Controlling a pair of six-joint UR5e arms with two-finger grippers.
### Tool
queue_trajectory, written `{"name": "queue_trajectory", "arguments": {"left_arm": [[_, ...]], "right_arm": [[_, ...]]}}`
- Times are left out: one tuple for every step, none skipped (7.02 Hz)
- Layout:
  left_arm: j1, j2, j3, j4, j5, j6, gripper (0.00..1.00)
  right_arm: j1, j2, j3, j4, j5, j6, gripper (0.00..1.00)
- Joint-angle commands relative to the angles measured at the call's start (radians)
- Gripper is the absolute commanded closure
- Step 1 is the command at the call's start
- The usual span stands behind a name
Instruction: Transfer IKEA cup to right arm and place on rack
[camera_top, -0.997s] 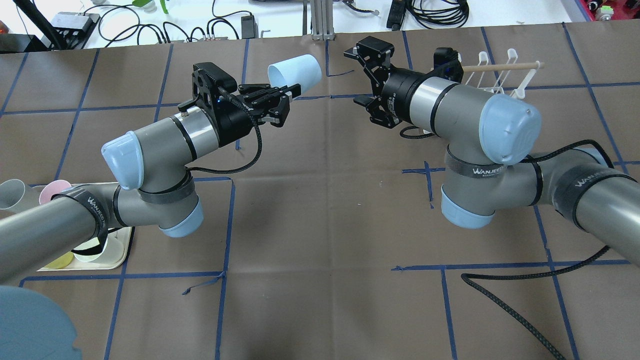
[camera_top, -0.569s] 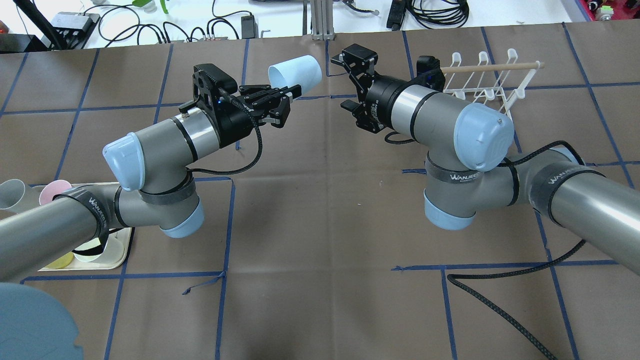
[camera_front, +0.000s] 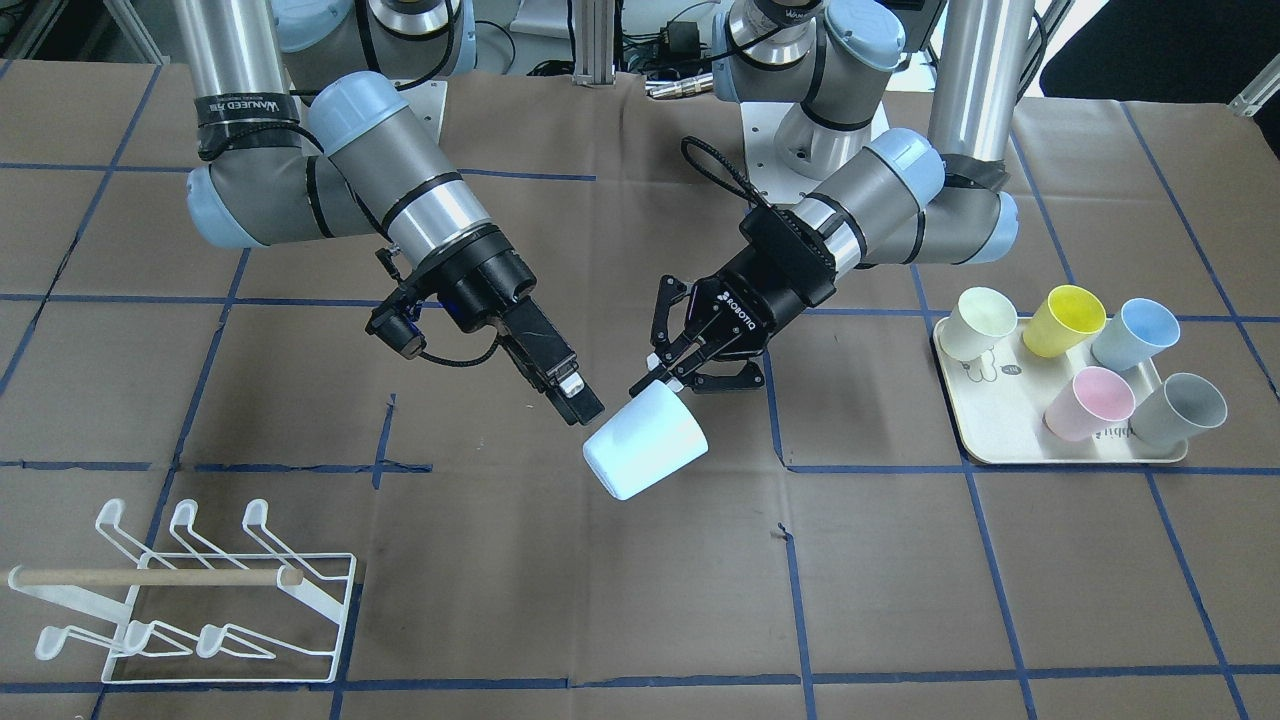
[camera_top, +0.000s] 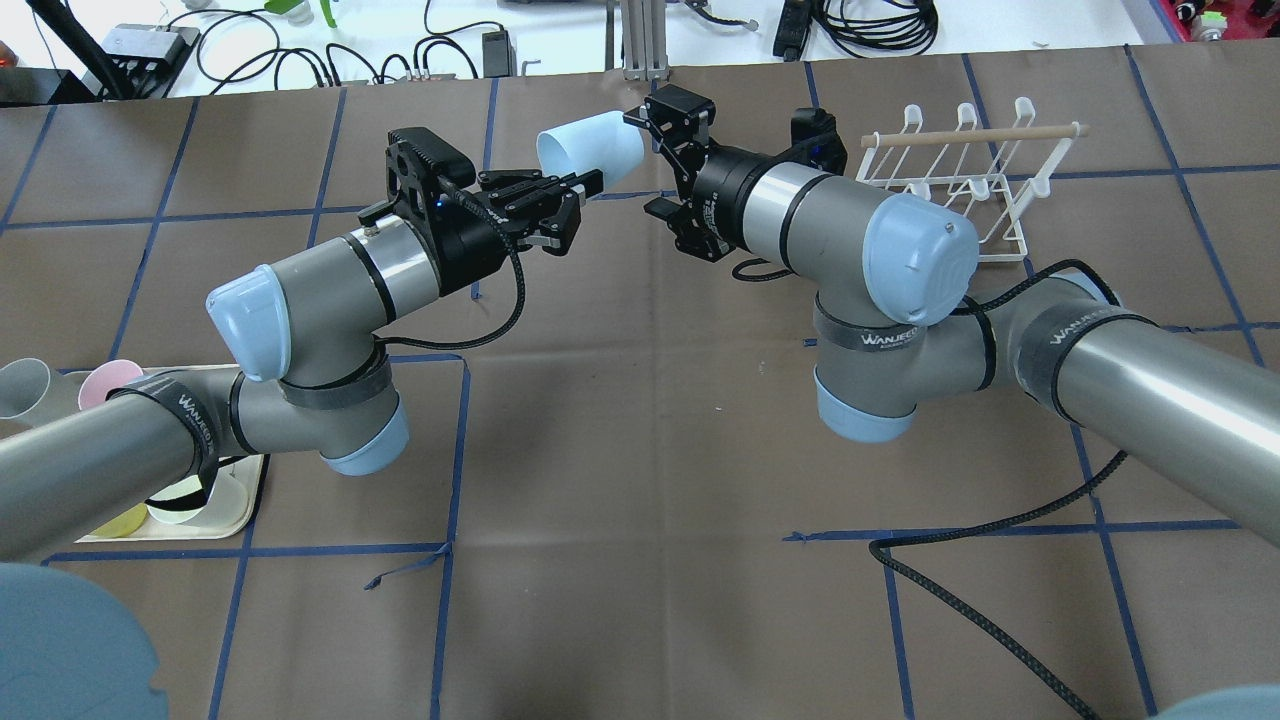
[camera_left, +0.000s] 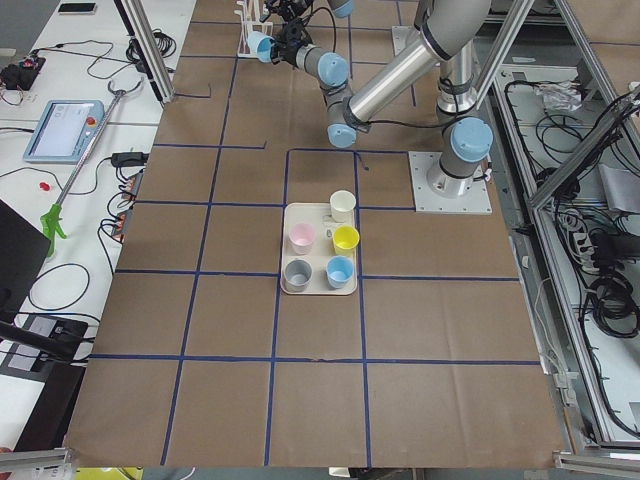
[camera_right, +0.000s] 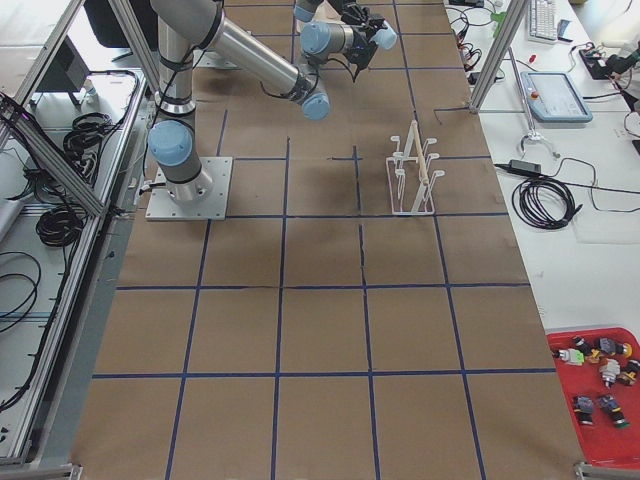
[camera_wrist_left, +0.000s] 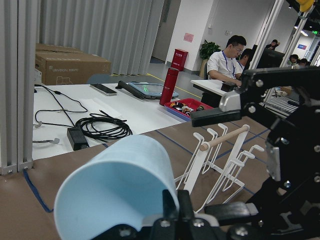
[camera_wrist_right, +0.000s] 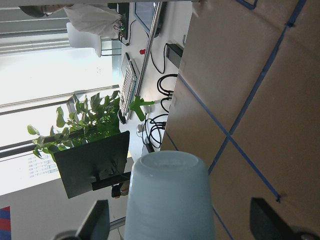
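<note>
Looking down from behind the robot, we find the pale blue cup (camera_top: 590, 145) held clear of the bench (camera_top: 640, 450) at about 12 o'clock. It is tipped on its side, mouth toward the left arm and base toward the right arm (camera_top: 830, 215). The left fingers (camera_top: 588, 183) are closed on the cup's rim, pinching the wall at its lower edge. The right fingers (camera_front: 578, 398) are spread wide. In the right wrist view we see the cup's base between them with a gap on either side, so they grip nothing.

The rack (camera_top: 960, 170) stands on the bench at about 1 o'clock, well apart from the cup, with its wooden dowel (camera_top: 1000, 131) lying across the upper prongs. From overhead, the right arm's own wrist lies between the cup and the rack.

At about 8 o'clock a cream tray (camera_front: 975, 440) carries a cream cup (camera_front: 972, 322), a yellow cup (camera_front: 1065, 318), a blue cup (camera_front: 1135, 333), a pink cup (camera_front: 1088, 402) and a grey cup (camera_front: 1180, 410). From overhead the left arm hides most of them. A black braided cable (camera_top: 990, 600) trails over the bench at about 5 o'clock.
</note>
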Motion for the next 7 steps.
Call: {"name": "queue_trajectory", "arguments": {"left_arm": [[0.0,0.001,0.0,0.002,0.0,0.0,1.0],[0.0,0.001,0.0,0.0,0.0,0.0,1.0],[0.0,0.001,0.0,0.0,0.0,0.0,1.0],[0.0,0.002,0.0,0.0,0.0,-0.002,1.0],[0.0,0.002,0.0,0.002,0.0,0.0,1.0],[0.0,0.004,0.0,0.0,0.0,-0.002,1.0],[0.0,0.005,0.0,0.0,0.002,-0.003,1.0]], "right_arm": [[0.018,0.044,-0.036,0.003,0.005,0.01,0.01],[0.027,0.056,-0.056,0.004,0.0,0.01,0.01],[0.033,0.068,-0.062,0.004,0.0,0.01,0.01],[0.041,0.072,-0.063,0.004,0.0,0.01,0.01],[0.042,0.081,-0.074,0.004,0.0,0.012,0.01],[0.047,0.093,-0.092,0.004,-0.001,0.012,0.01],[0.047,0.104,-0.097,0.004,0.0,0.012,0.01]]}}
